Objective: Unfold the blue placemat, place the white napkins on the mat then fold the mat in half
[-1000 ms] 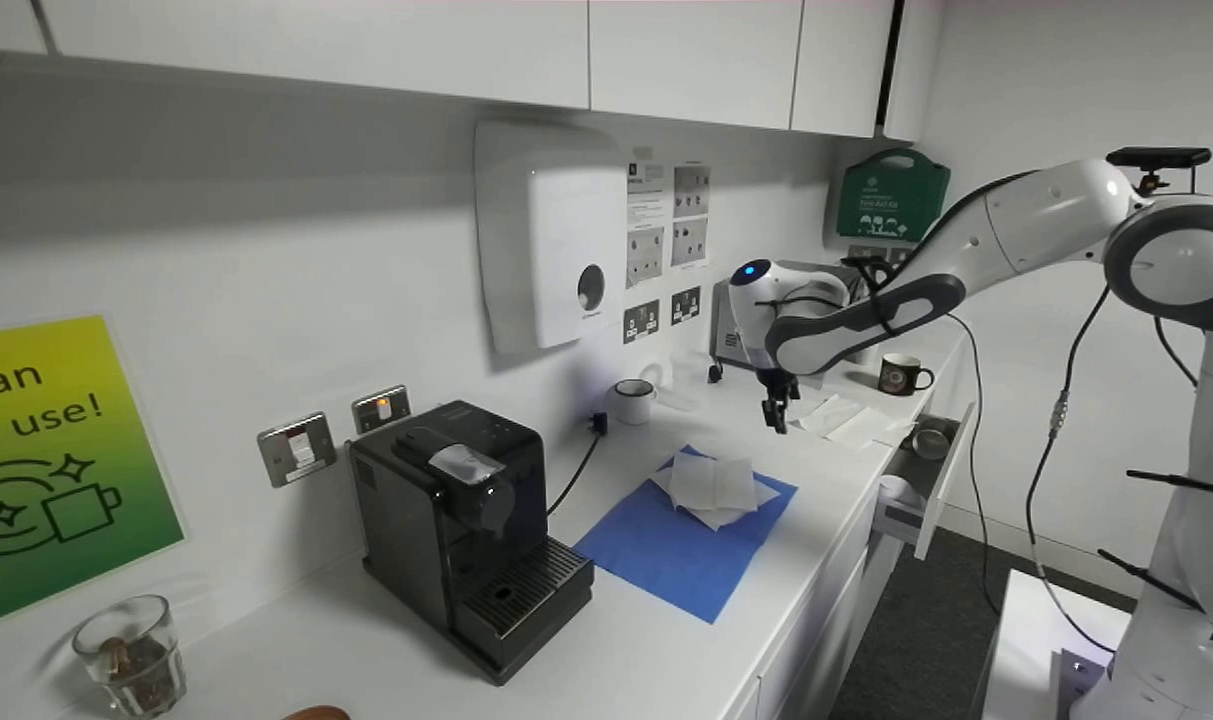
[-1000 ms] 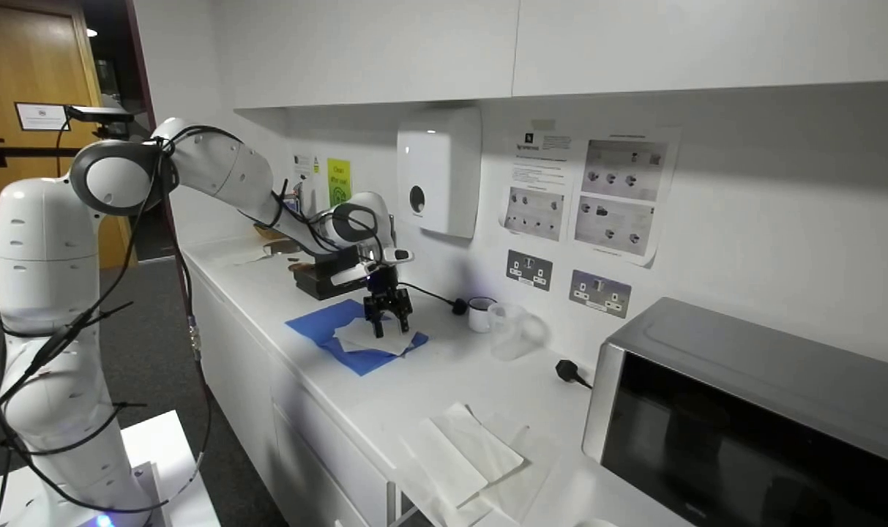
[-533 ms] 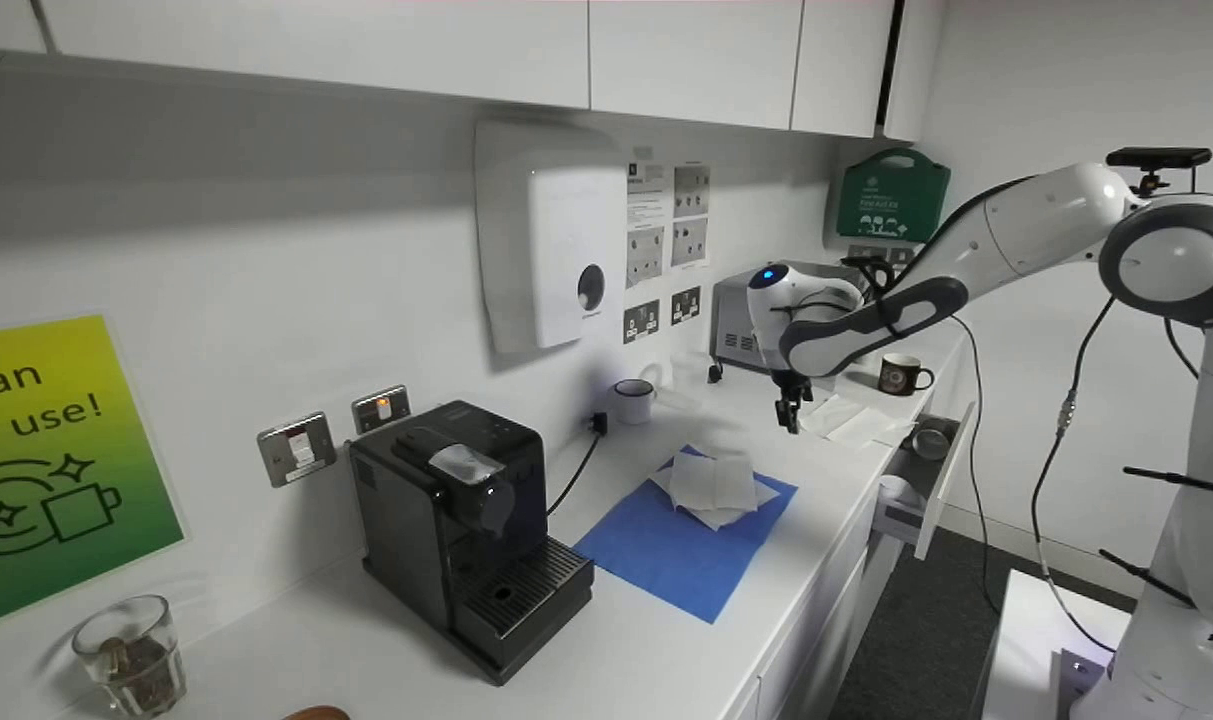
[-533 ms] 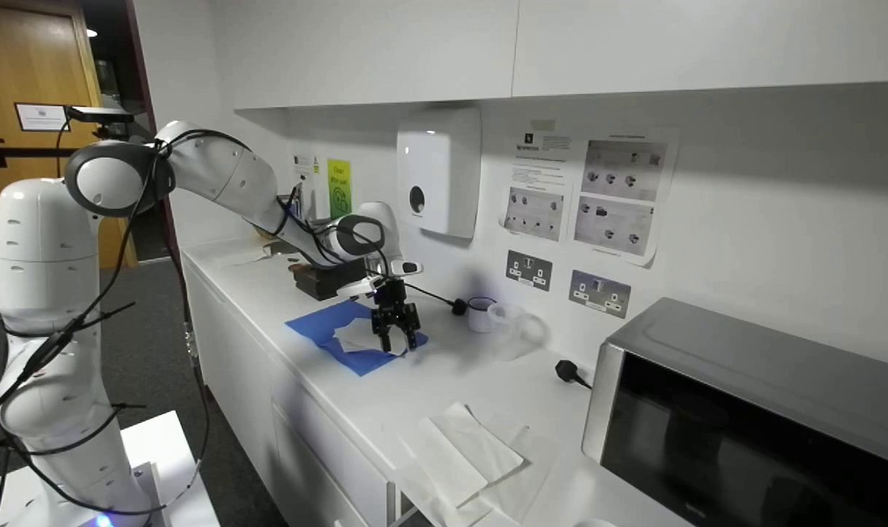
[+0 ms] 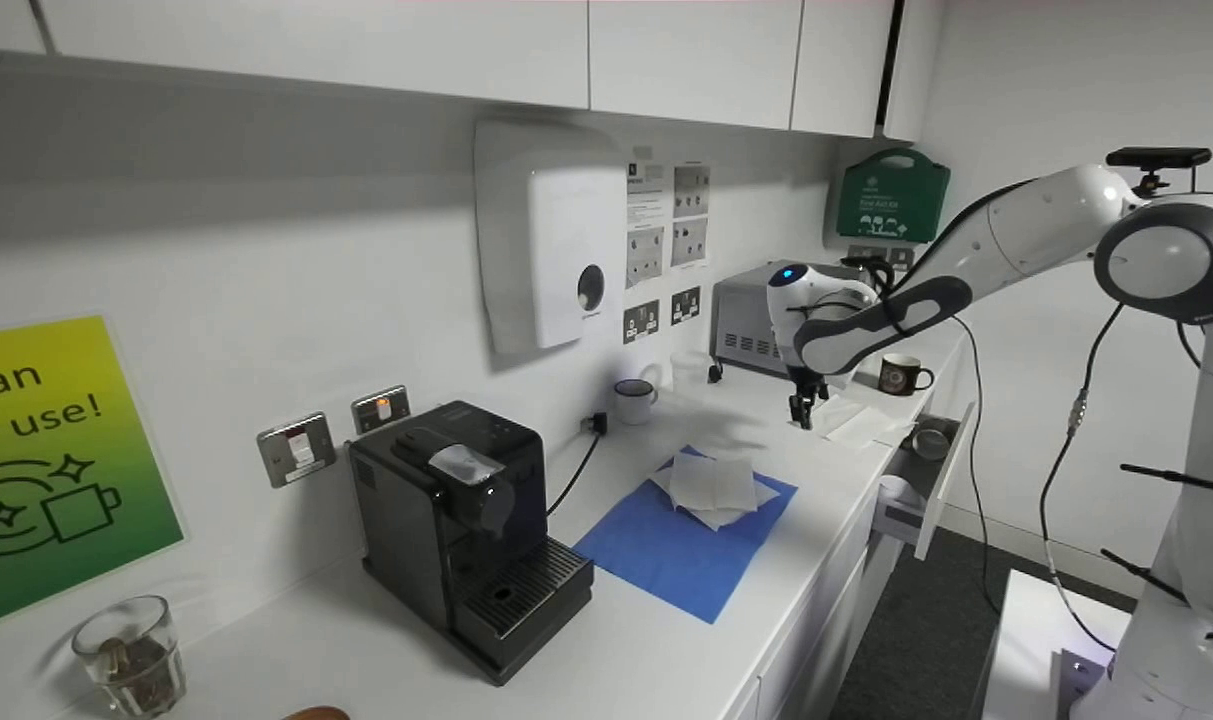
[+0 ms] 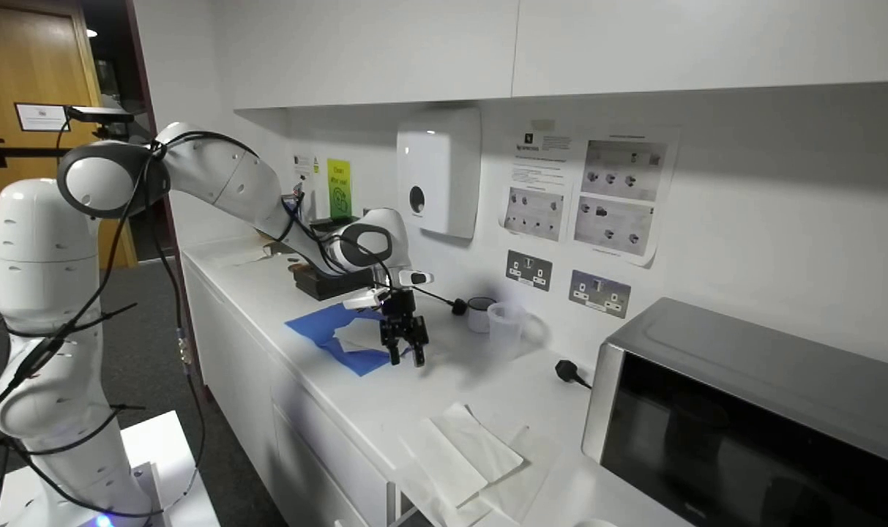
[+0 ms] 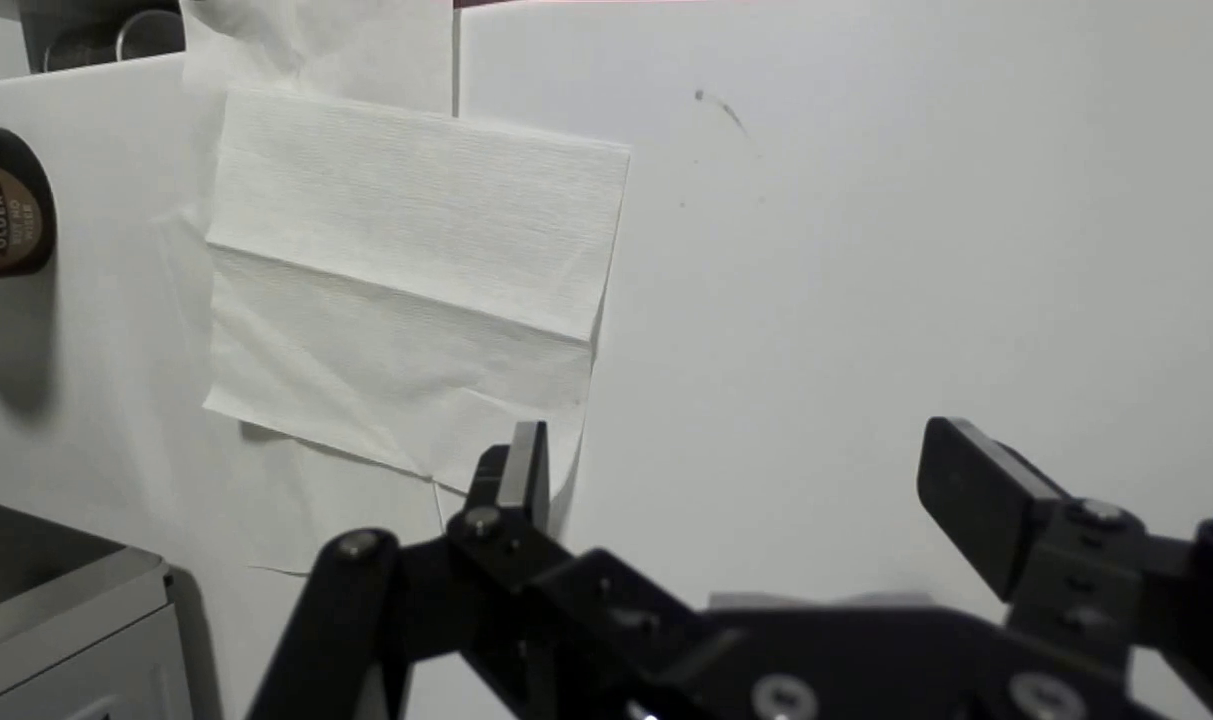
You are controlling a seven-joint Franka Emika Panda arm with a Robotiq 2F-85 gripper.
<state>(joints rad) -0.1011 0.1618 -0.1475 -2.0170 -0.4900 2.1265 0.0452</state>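
Claw [image 7: 741, 465] above counter [image 7: 826, 280], mug [image 5: 899, 375] near microwave [image 6: 751, 406]

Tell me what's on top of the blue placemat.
White napkins lie layered on the blue placemat, near the end farther from the coffee machine. Whatever is between or directly beneath them is covered and can't be seen.

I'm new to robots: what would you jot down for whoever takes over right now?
Gripper: open, empty, above the counter.
Mat: spread out near the coffee machine.
Napkins: some lie on the mat; other napkins lie near the microwave.
Done: mat unfolded, some napkins on it.
Left: perhaps bring the others over, then fold the mat in half.
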